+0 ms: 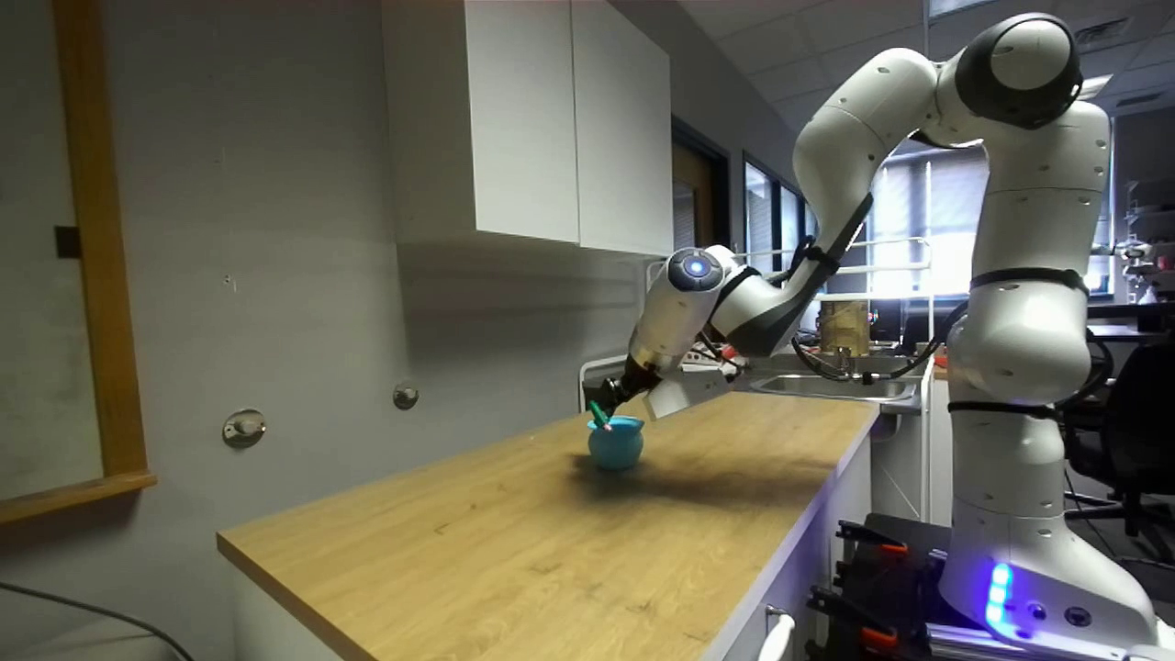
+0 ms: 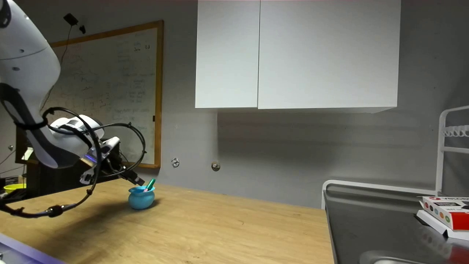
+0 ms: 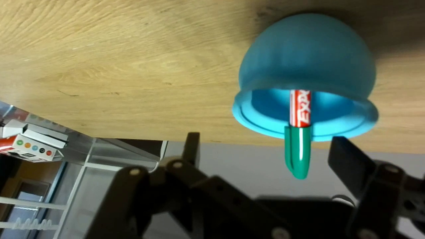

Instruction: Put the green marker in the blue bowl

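Observation:
The blue bowl (image 1: 615,450) stands upright on the wooden countertop and shows in both exterior views (image 2: 141,200). In the wrist view the bowl (image 3: 305,53) appears upside down. The green marker (image 3: 300,149) has a green cap and a red-and-white body. It leans inside the bowl, cap end sticking up above the rim, in both exterior views (image 1: 599,415) (image 2: 150,184). Its lower end is hidden in the bowl. My gripper (image 3: 265,144) is open. Its fingers are apart on either side of the marker's cap, touching neither side. The gripper (image 2: 137,179) is just above the bowl.
The wooden countertop (image 1: 514,551) runs along a grey wall. White cabinets (image 2: 296,55) hang above. A sink (image 1: 826,386) and a metal surface with a white and red box (image 2: 445,211) adjoin the counter. Black cables (image 2: 97,157) loop beside the arm.

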Action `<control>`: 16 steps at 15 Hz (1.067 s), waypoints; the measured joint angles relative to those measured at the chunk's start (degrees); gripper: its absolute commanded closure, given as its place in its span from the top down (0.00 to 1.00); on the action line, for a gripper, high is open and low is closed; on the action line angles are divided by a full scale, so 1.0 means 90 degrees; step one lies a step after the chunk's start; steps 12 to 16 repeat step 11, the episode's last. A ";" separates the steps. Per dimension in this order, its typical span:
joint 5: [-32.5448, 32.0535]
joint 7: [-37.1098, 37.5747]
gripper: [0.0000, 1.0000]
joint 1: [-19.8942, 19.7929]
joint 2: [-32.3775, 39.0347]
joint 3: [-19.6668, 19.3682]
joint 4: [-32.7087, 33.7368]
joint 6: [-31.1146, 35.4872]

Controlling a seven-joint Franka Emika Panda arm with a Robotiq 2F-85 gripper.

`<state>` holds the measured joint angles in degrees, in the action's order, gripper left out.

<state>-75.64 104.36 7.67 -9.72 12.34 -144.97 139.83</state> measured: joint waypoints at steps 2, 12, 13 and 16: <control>0.0180 -0.0051 1.00 0.0122 -0.0191 0.0001 -0.0009 0.0002; 0.2944 -0.2360 1.00 0.0646 -0.1839 -0.0234 -0.0652 0.0668; 0.2944 -0.2360 1.00 0.0646 -0.1839 -0.0234 -0.0652 0.0668; 0.2944 -0.2360 1.00 0.0646 -0.1839 -0.0234 -0.0652 0.0668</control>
